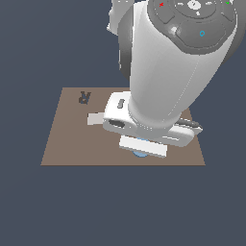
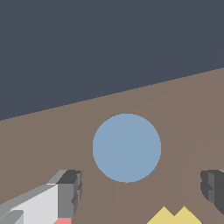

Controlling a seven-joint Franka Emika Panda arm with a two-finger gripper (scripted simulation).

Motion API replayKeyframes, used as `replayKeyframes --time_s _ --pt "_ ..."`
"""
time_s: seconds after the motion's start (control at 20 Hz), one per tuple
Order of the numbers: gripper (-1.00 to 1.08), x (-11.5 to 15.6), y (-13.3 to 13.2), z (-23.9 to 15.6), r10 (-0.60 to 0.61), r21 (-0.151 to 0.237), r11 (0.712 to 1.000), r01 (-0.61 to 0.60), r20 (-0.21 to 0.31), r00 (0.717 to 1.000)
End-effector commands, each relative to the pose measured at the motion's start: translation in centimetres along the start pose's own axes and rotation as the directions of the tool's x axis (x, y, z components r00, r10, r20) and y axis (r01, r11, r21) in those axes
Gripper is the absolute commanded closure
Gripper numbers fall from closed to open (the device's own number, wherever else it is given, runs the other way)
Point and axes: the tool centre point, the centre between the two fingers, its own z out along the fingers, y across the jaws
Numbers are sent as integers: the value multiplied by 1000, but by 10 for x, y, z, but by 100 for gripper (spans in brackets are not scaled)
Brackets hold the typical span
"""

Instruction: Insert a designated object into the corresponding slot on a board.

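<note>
The blue disc (image 2: 127,148) lies flat on the brown board (image 2: 183,113); the wrist view shows it whole, round and uncovered. In the exterior view only its edge (image 1: 141,154) peeks out under the hand, near the board's (image 1: 72,139) front edge. My gripper (image 2: 141,186) hangs straight above the disc, open and empty. Its two dark fingertips (image 2: 71,189) stand wide apart, one on each side of the disc, and do not touch it. In the exterior view the gripper (image 1: 142,149) is partly hidden by the arm. The dark circular slot is not in view.
The dark R mark (image 1: 84,97) is at the board's far corner, on the exterior view's left. A yellow jagged-edged piece (image 2: 173,215) lies close to the disc, and a sliver of red (image 2: 63,221) shows by one finger. A pale rectangle (image 1: 95,118) pokes out beside the hand.
</note>
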Motion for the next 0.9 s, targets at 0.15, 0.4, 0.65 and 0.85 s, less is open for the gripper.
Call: replayKeyframes --time_s 0.15,0.4,0.65,0.85 --pt "-92 10 -5 15 37 1 999 -37 3 999" --pt "-92 14 -7 20 50 1 999 -50 5 999" --pt "-92 14 -7 22 50 0 999 -50 5 999" --pt "-92 15 -7 34 51 1 999 -51 5 999"
